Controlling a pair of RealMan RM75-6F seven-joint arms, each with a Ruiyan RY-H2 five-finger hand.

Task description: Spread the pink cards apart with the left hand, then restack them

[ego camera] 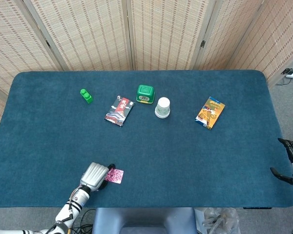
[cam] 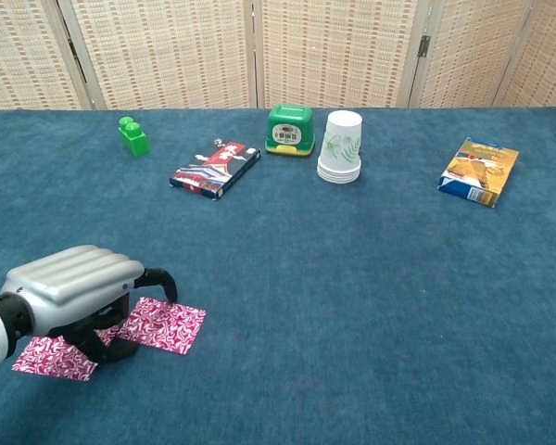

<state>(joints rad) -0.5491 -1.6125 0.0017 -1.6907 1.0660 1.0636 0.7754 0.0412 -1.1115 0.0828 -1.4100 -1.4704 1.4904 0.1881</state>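
Observation:
Two pink patterned cards lie side by side, corners meeting, near the table's front left: one card (cam: pixel 165 325) to the right and another card (cam: pixel 56 358) to the left. My left hand (cam: pixel 74 289) hovers low over the place where they meet, knuckles up. Its fingers (cam: pixel 102 341) are curled down, with one tip at the right card's back edge, and the thumb reaches toward the right card. In the head view the left hand (ego camera: pixel 94 175) hides all but one pink card (ego camera: pixel 115 175). My right hand (ego camera: pixel 289 161) shows at the right edge, off the table, fingers apart and holding nothing.
At the back stand a green block (cam: pixel 132 135), a flat red-and-black box (cam: pixel 215 169), a green container (cam: pixel 290 129), a stack of paper cups (cam: pixel 341 147) and an orange snack packet (cam: pixel 480 171). The blue tabletop (cam: pixel 352 278) stretches between them and the cards.

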